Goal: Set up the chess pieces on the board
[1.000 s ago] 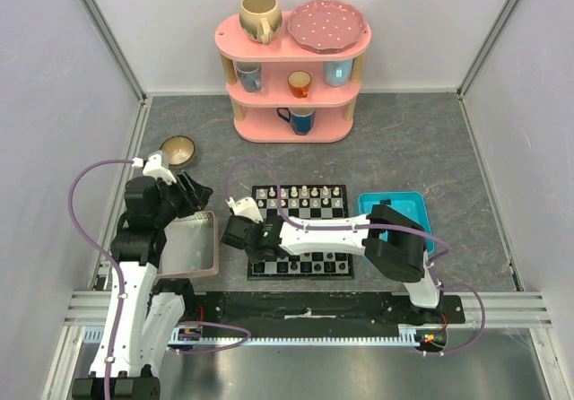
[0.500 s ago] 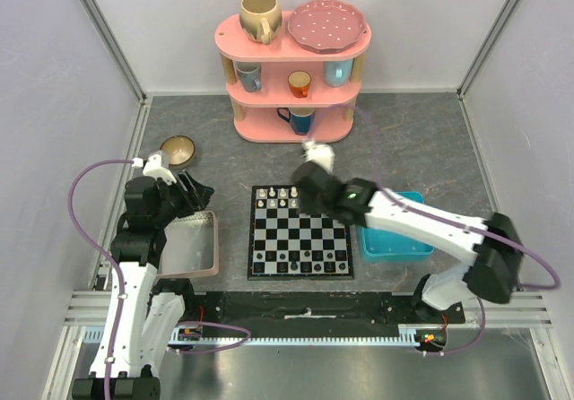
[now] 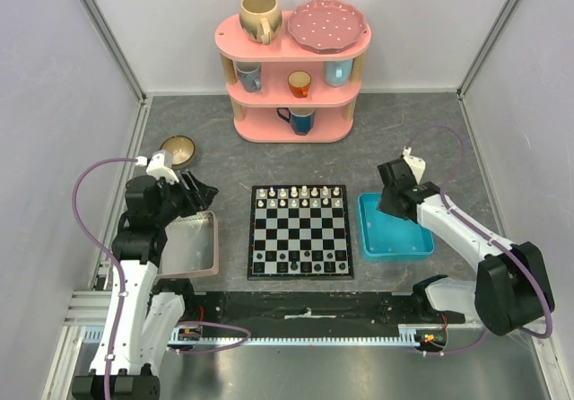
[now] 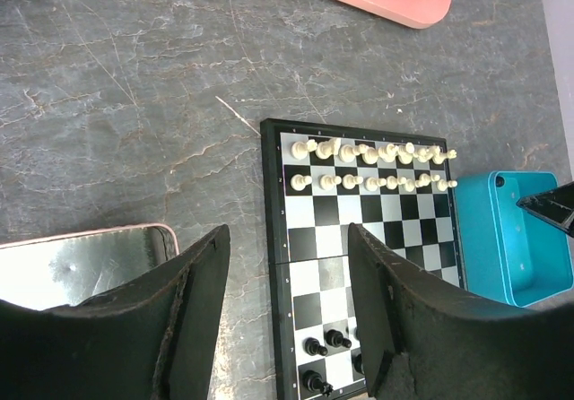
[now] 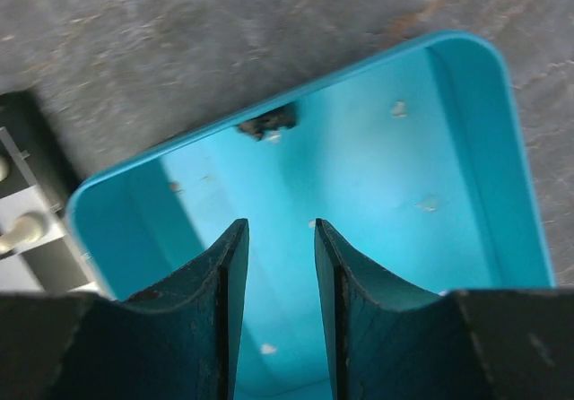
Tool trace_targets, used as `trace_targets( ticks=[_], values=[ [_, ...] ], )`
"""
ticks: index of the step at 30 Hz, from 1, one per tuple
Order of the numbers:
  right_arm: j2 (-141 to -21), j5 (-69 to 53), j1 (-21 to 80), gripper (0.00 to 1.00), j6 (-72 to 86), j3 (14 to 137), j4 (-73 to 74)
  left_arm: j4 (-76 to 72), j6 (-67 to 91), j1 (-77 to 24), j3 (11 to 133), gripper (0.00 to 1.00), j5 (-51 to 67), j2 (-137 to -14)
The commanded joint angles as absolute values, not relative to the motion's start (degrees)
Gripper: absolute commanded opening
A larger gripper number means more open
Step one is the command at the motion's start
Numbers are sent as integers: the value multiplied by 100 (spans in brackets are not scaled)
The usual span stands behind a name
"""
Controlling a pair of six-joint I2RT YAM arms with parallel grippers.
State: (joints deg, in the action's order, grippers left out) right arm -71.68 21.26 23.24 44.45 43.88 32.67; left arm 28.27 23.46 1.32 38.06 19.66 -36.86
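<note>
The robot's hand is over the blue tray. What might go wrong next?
1. The right gripper hangs open over the blue tray. The small dark thing at the tray's wall may be a piece; that close to the wall, the fingers might slip off it.
2. The white pieces stand packed in two rows on the board, so an arm crossing low could topple some.
</note>
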Motion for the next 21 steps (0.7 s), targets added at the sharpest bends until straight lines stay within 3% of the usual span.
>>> trace_targets(
  ticks=[1,11,21],
  values=[
    [-7066,1855,1750,43,4105,4088,2603,2584,2118,132,3771,62,2153,-3665],
    [-7532,1539,1187,47,3806,3753,1284,2575,2127,123,3771,62,2180,-3683],
    [-7875,1345,932,44,3683,3542,651,2566,2118,123,3771,61,2188,-3735]
  ],
)
